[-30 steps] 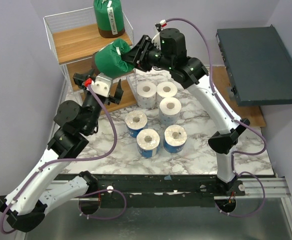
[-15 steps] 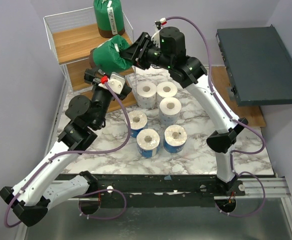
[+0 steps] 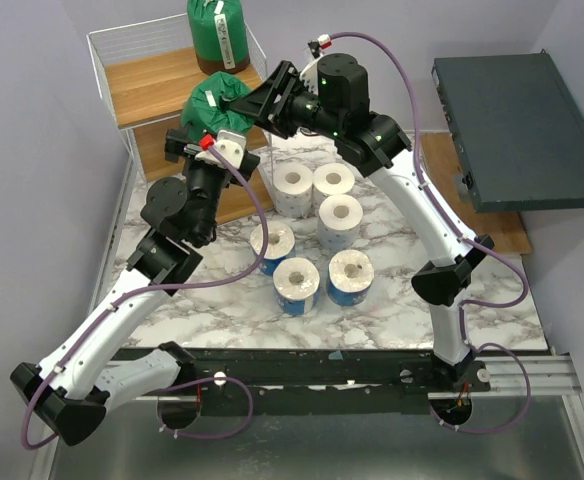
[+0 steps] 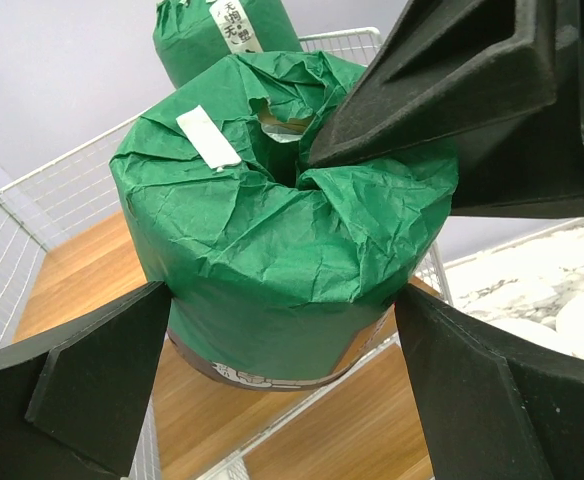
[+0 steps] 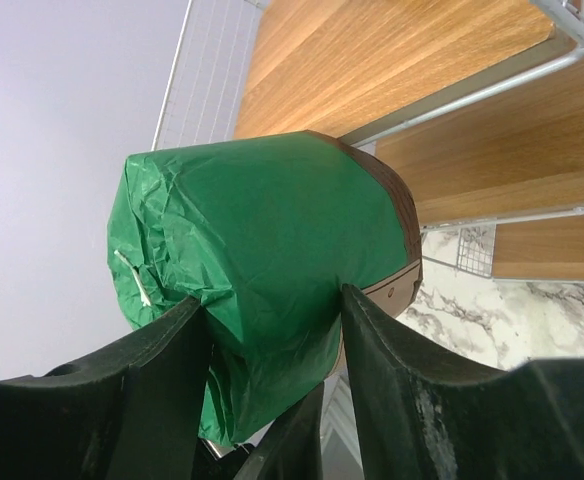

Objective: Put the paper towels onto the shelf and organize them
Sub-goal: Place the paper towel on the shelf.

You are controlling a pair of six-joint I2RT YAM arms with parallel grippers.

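My right gripper (image 3: 236, 104) is half open on a green-wrapped paper towel roll (image 3: 212, 103) and holds it upright in the air at the shelf's (image 3: 152, 85) front right corner, over the wooden boards. One right finger presses into the roll's crumpled top (image 4: 272, 230). My left gripper (image 4: 280, 300) is open, with one finger on each side of the roll's lower part, close to its sides. In the right wrist view the roll (image 5: 262, 230) sits between the fingers (image 5: 412, 380). A second green roll (image 3: 218, 35) stands on the top board.
Several white and blue-printed rolls (image 3: 317, 235) stand upright in a cluster on the marble table (image 3: 222, 300). A dark grey flat box (image 3: 517, 130) lies at the back right. The shelf's thin wire sides (image 4: 52, 190) rise around its boards.
My right gripper has opened a little on the green roll by the shelf. My left arm has moved in, and its open fingers now flank the roll.
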